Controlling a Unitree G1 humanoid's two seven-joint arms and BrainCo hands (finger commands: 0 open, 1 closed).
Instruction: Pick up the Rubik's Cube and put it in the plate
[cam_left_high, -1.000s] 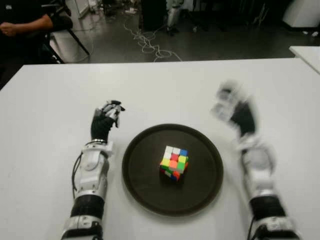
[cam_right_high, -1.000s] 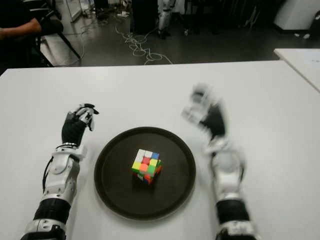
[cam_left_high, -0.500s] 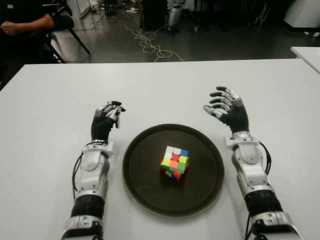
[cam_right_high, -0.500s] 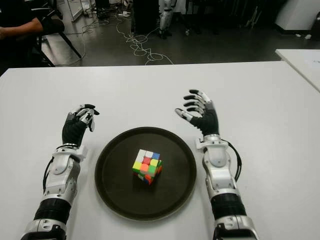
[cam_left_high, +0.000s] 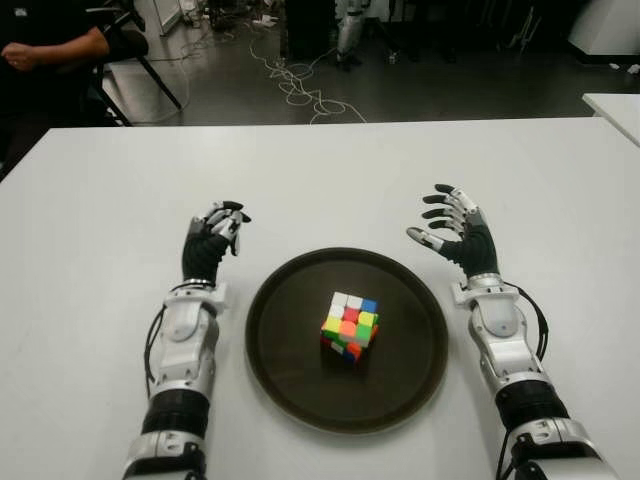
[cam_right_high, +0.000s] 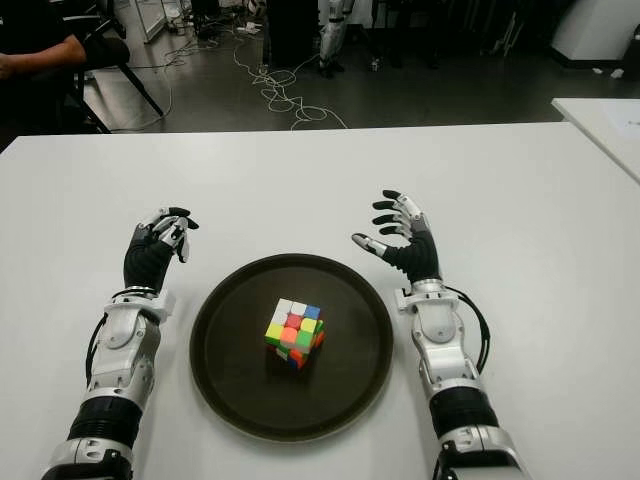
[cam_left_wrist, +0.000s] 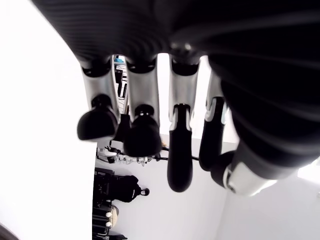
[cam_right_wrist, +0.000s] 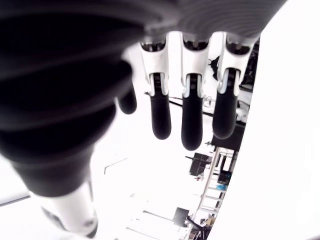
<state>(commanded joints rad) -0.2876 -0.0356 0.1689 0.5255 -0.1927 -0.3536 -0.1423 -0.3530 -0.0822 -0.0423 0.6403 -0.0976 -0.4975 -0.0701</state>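
The Rubik's Cube (cam_left_high: 349, 325) sits near the middle of the round dark plate (cam_left_high: 290, 360) on the white table (cam_left_high: 330, 180), mixed-colour face up. My right hand (cam_left_high: 452, 228) hovers just past the plate's right rim, fingers spread and holding nothing. My left hand (cam_left_high: 213, 237) shows to the left of the plate, fingers loosely curled and nothing in them. Neither hand touches the cube. In the right wrist view the fingers (cam_right_wrist: 191, 117) hang straight; in the left wrist view the fingers (cam_left_wrist: 141, 132) bend slightly with nothing between them.
A second white table corner (cam_left_high: 615, 105) shows at the far right. Beyond the table's far edge are a dark floor with loose cables (cam_left_high: 300, 85) and a seated person's arm (cam_left_high: 55, 48) at the far left.
My right hand has shifted slightly and settled lower beside the plate's right rim. The cube, plate and left hand have not moved.
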